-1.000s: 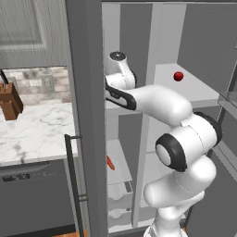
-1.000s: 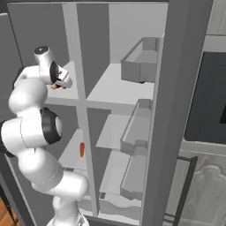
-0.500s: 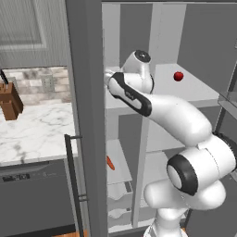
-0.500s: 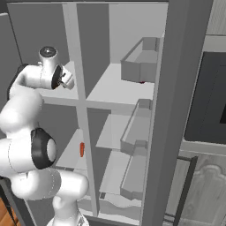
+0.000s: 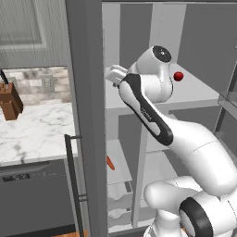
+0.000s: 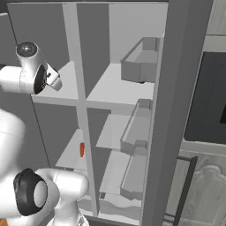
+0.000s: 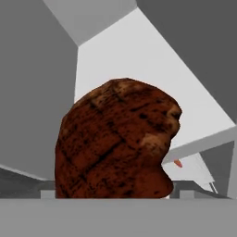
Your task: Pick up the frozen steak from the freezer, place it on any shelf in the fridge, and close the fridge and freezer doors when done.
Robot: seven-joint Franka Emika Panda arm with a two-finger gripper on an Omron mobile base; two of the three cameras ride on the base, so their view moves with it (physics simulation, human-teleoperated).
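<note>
The frozen steak (image 7: 115,139), a dark brown lump, sits close in front of the hand camera, between the jaws, and hides the fingertips. My gripper (image 5: 111,75) is shut on it at the front of the freezer's (image 6: 66,53) upper shelf, seen from the other side as the gripper (image 6: 54,80). To the right of the divider is the fridge (image 5: 194,55), and its white shelf (image 5: 199,95) carries a red ball (image 5: 178,76). Both the freezer door (image 5: 85,115) and the fridge door (image 6: 165,110) stand open.
An orange carrot (image 5: 110,163) lies on a lower freezer shelf. Clear bins (image 6: 137,62) hang inside the fridge door. A marble counter (image 5: 32,134) with a brown knife block (image 5: 9,99) lies left of the appliance, above a dark dishwasher front (image 5: 32,199).
The arm's upper links and wrist have swung toward the fridge side. The hand with the steak has drawn back toward the front of the freezer's upper shelf.
</note>
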